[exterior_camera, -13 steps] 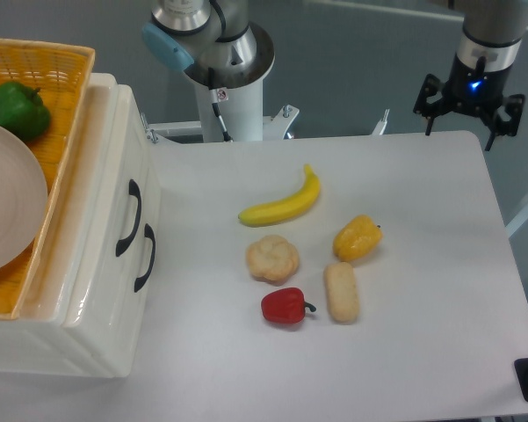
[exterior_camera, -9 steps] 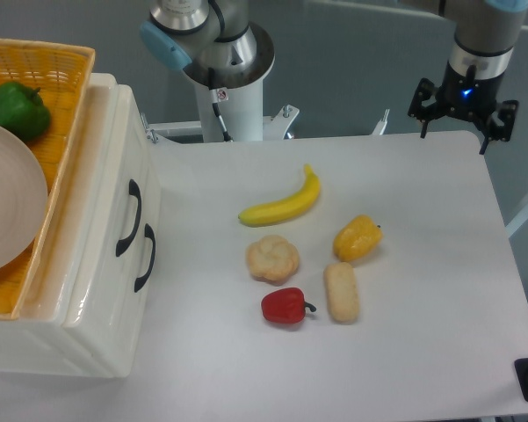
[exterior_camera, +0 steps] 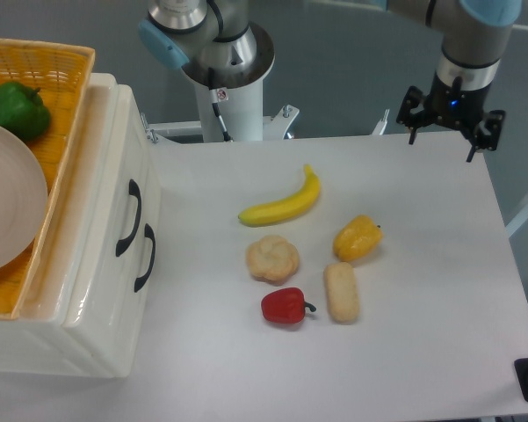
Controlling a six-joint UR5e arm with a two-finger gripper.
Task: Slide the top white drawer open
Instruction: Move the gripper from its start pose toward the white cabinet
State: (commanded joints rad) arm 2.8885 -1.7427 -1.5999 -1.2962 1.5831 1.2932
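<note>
Two drawers are stacked at the table's (exterior_camera: 422, 369) left edge, the top white drawer (exterior_camera: 114, 189) closed; five food items lie mid-table; gripper (exterior_camera: 443, 141) is held above the far right corner, fingers spread, empty.

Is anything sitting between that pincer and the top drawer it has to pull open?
Partly. The pincer hangs over the table's far right edge; the banana lies roughly between it and the top white drawer, low on the tabletop.
</note>
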